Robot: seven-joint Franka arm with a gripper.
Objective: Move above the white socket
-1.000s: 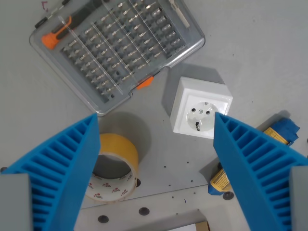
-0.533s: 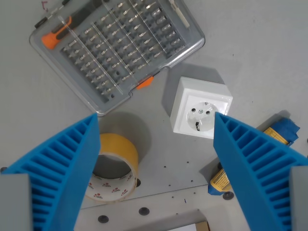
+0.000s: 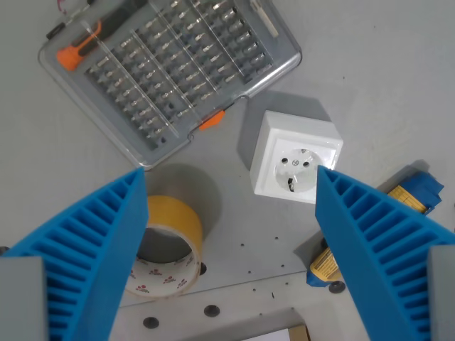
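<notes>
I've got the gripper [image 3: 227, 213] spread wide, holding nothing. The white socket [image 3: 295, 158] sits off-centre, toward the wrist view's right (touching nothing), so approx. halfway; I need to re-centre.

Bit case [image 3: 170, 71]: my view's top edge cuts off its far corner, and the bits inside are too small to tell apart.
Tape roll [image 3: 167, 245]: my blue finger [image 3: 85, 263] on the wrist view's left hides one side.
White socket [image 3: 295, 156]: my other finger covers its lower corner.
Blue and yellow object [image 3: 409, 195]: mostly hidden behind that finger; I cannot tell what it is.
My fingers: cut off by the bottom edge.
</notes>
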